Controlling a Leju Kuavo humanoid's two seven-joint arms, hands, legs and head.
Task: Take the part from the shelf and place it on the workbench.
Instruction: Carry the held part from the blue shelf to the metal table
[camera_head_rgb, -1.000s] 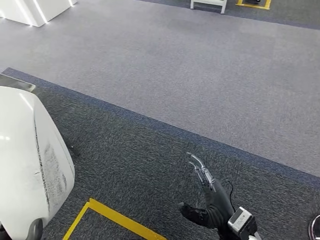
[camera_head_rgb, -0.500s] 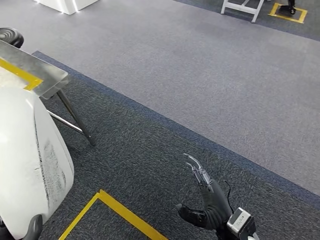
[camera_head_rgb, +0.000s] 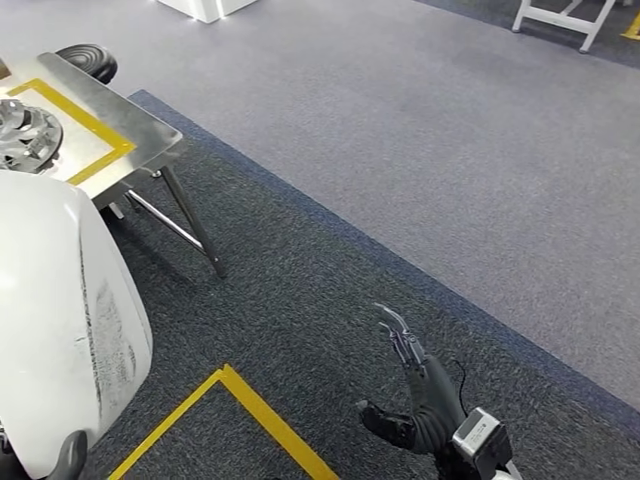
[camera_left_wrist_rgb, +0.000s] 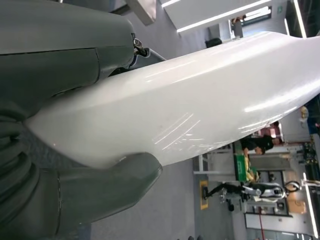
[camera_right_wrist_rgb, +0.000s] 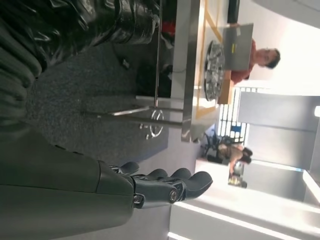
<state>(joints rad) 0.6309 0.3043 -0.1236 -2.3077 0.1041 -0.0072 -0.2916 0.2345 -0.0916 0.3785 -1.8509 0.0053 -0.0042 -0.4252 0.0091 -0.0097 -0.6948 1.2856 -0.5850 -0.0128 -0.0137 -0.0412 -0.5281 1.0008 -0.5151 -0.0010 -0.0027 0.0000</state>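
A large white curved panel part (camera_head_rgb: 60, 320) fills the lower left of the head view. My left hand (camera_left_wrist_rgb: 75, 195) grips it, thumb (camera_left_wrist_rgb: 113, 180) under its edge and the grey cover over its top; the glossy white panel (camera_left_wrist_rgb: 211, 100) runs far beyond the hand. The metal workbench (camera_head_rgb: 147, 135) with a yellow taped outline stands at the upper left, on thin angled legs, apart from the panel. My right hand (camera_head_rgb: 423, 400) hangs at the lower right, holding nothing, its fingers (camera_right_wrist_rgb: 170, 187) slightly curved and close together, the thumb apart. The same workbench (camera_right_wrist_rgb: 188, 75) also shows in the right wrist view.
A silver wheel-like part (camera_head_rgb: 26, 130) lies on the workbench inside the outline, and a black round object (camera_head_rgb: 87, 60) sits behind it. Yellow floor tape (camera_head_rgb: 256, 410) runs across the dark carpet below. A person in red (camera_right_wrist_rgb: 260, 55) is behind the workbench.
The whole picture has shifted, so the camera has turned: the workbench has come further into view at the upper left. Both hands and the white panel keep their places in the picture.
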